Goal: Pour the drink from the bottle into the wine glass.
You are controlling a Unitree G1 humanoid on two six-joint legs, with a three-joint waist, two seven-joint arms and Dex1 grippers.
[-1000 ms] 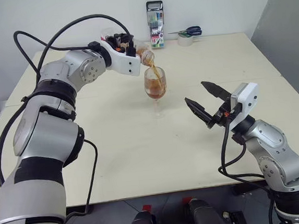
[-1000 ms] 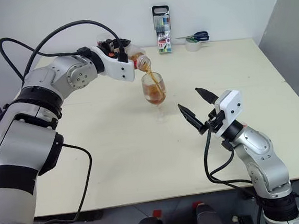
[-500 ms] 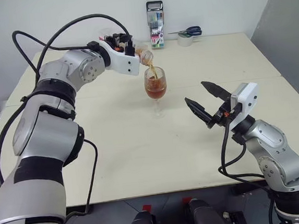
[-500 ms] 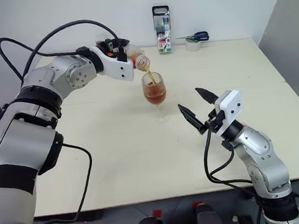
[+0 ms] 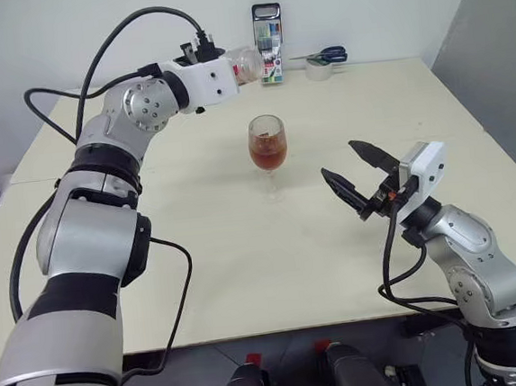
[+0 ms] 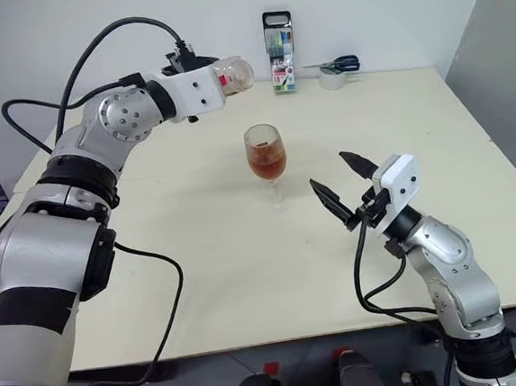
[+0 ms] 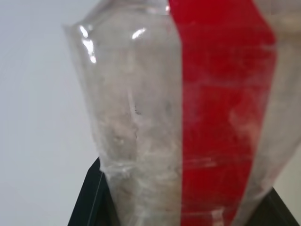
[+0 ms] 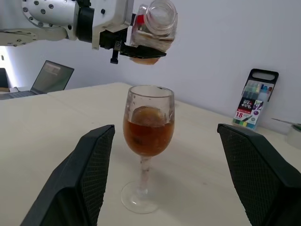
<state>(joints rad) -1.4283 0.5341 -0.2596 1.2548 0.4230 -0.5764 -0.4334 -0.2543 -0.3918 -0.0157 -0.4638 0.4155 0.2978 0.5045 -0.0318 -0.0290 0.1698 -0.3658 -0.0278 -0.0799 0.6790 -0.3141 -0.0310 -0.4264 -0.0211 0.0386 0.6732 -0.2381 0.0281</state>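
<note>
Above the table (image 5: 199, 243), my left claw (image 6: 214, 77) was clamped on the bottle (image 6: 232, 72), which I had rolled back from its tipped pouring angle of a second earlier to lie about level, mouth no longer over the rim. The stream had stopped. The bottle looked almost empty, with only a little drink pooled along its low side, so I judged the pour as good as done. The wine glass (image 5: 267, 143) stood upright on the table, holding the drink (image 8: 148, 136) to roughly half its bowl, below and beside the bottle, apart from it. My right claw (image 5: 358, 176) hung with its fingers spread and empty, near the glass, facing it without touching.
</note>
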